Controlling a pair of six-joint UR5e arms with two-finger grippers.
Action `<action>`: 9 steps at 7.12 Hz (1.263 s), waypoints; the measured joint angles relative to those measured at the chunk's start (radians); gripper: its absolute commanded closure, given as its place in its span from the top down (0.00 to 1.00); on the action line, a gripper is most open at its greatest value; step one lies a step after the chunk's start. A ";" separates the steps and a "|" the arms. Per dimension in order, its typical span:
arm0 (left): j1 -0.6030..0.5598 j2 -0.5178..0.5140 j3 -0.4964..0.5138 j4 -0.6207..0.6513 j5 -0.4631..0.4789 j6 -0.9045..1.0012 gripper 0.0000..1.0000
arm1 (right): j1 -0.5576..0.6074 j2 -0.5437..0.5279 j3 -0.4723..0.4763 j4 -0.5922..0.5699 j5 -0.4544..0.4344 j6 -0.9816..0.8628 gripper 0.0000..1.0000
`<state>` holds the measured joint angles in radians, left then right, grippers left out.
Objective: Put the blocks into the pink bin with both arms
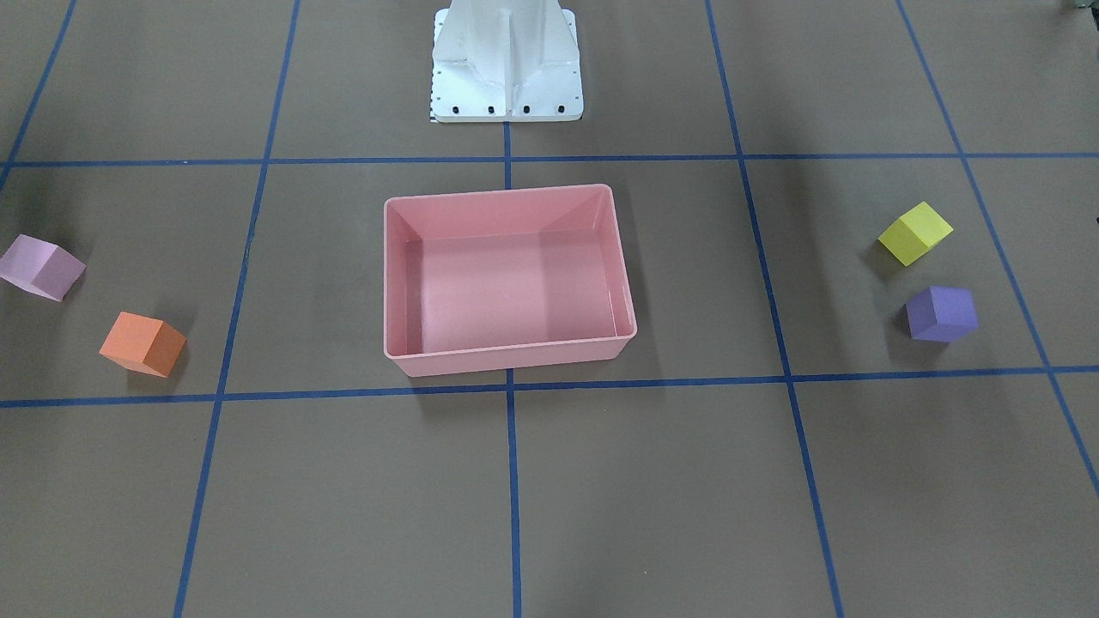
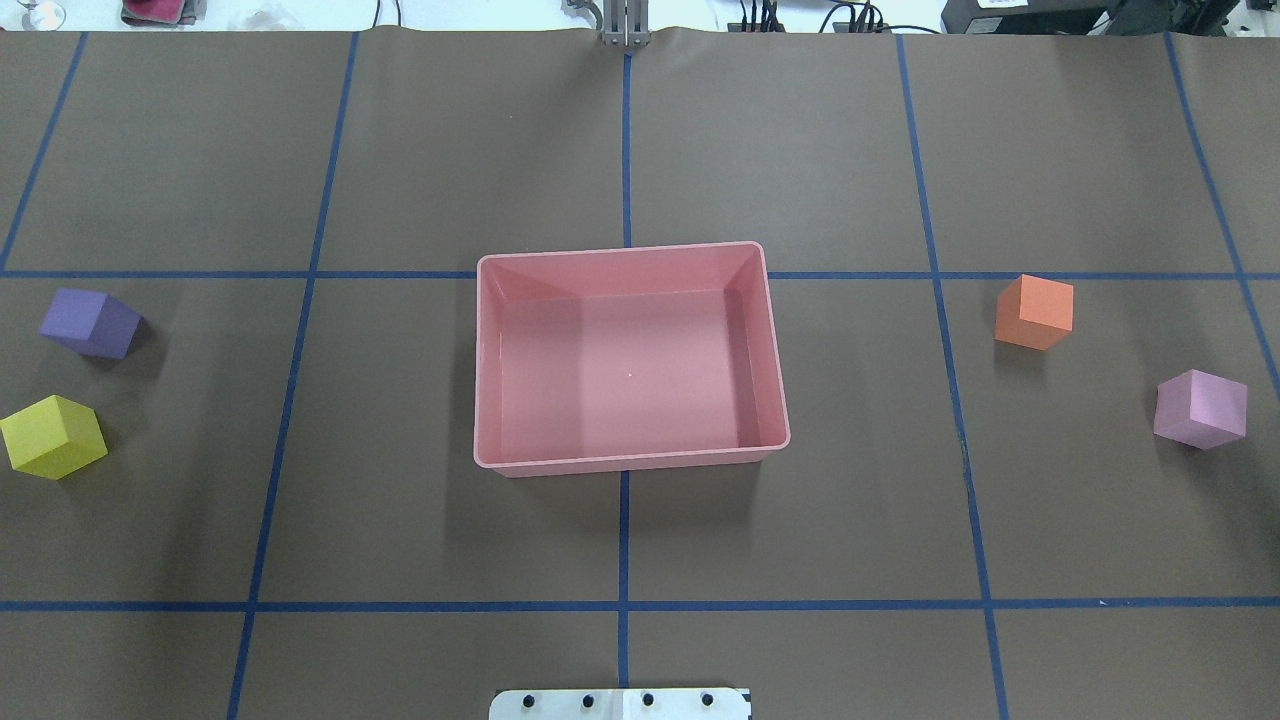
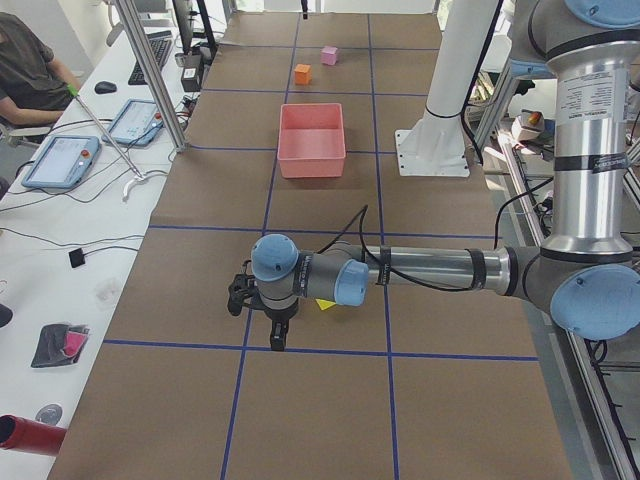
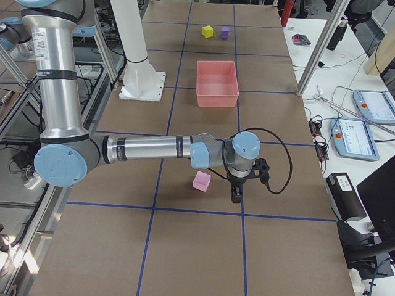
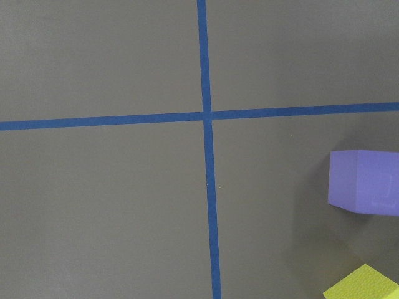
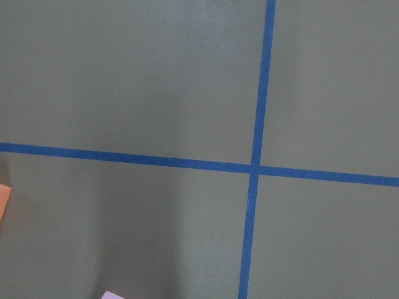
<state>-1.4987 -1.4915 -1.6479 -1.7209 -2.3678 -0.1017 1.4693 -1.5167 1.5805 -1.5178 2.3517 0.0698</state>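
Note:
The pink bin (image 2: 630, 460) stands empty at the table's middle (image 1: 506, 356). The purple block (image 2: 90, 322) and the yellow block (image 2: 52, 436) lie at the robot's left. The orange block (image 2: 1034, 311) and the pink-lilac block (image 2: 1200, 408) lie at its right. My left gripper (image 3: 277, 340) hangs well above the table near the yellow block (image 3: 325, 304), outside the overhead view. My right gripper (image 4: 235, 196) hangs well above the table near the pink-lilac block (image 4: 202, 180). Both grippers show only in the side views, so I cannot tell whether they are open or shut. No fingers show in the wrist views.
The white pedestal base (image 1: 506, 86) stands behind the bin on the robot's side. Blue tape lines (image 2: 625, 605) grid the brown table cover. A person sits at a side desk with tablets (image 3: 60, 160). A frame post (image 3: 150, 75) stands at the table's edge.

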 measured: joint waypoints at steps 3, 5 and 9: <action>0.000 0.009 -0.002 -0.004 -0.001 0.000 0.99 | -0.004 -0.018 0.005 0.045 0.014 0.000 0.99; 0.000 0.010 -0.001 -0.018 0.000 -0.001 1.00 | -0.024 -0.023 0.003 0.067 0.016 0.002 0.99; 0.056 0.004 0.000 -0.109 0.000 -0.157 0.99 | -0.161 -0.034 0.055 0.079 0.007 0.290 0.99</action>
<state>-1.4428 -1.4879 -1.6475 -1.8302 -2.3674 -0.2583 1.3084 -1.5507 1.6352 -1.4391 2.3590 0.3599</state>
